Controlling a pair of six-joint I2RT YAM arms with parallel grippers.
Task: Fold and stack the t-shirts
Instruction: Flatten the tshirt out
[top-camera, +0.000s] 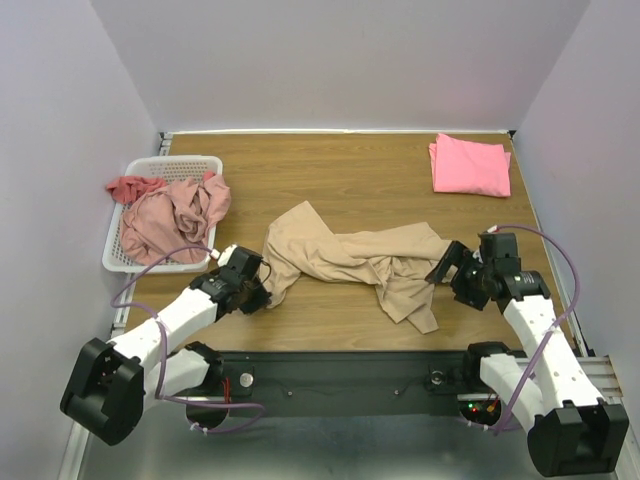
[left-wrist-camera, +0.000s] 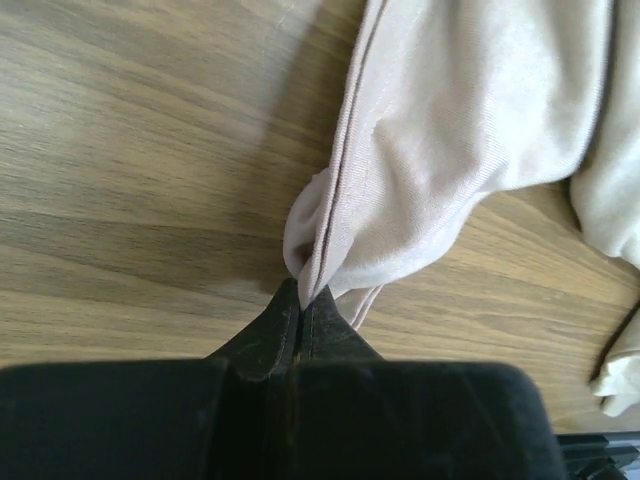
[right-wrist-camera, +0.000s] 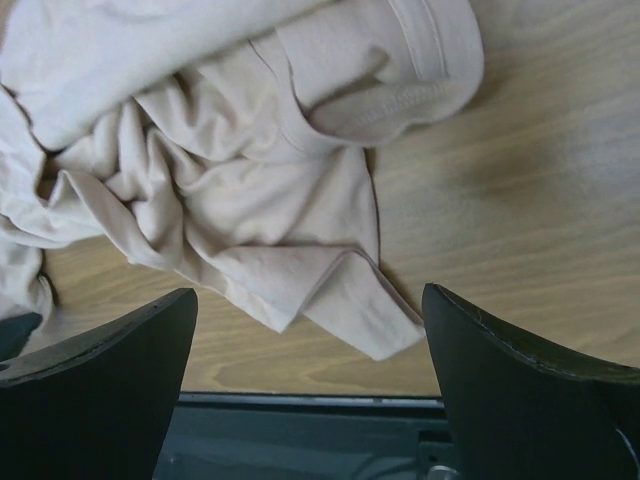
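Tan t-shirt (top-camera: 350, 255) crumpled; left fingers (left-wrist-camera: 290, 335) clamp its edge; right fingers (right-wrist-camera: 520, 380) wide apart, empty.

Crumpled t-shirt (top-camera: 350, 255) lying across middle of table (top-camera: 340, 180); folded t-shirt (top-camera: 470, 165) sitting in far right corner; basket (top-camera: 185, 160) standing at left edge, heaped t-shirts (top-camera: 170, 215) lying in it.

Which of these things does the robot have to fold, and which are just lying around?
For the job:
tan t-shirt, crumpled in the middle of the table
bright pink t-shirt, already folded, far right corner
dusty-pink shirts, heaped in the basket
salmon-red shirt, hanging over the basket's left edge

Just lying about:
white mesh basket
wooden table
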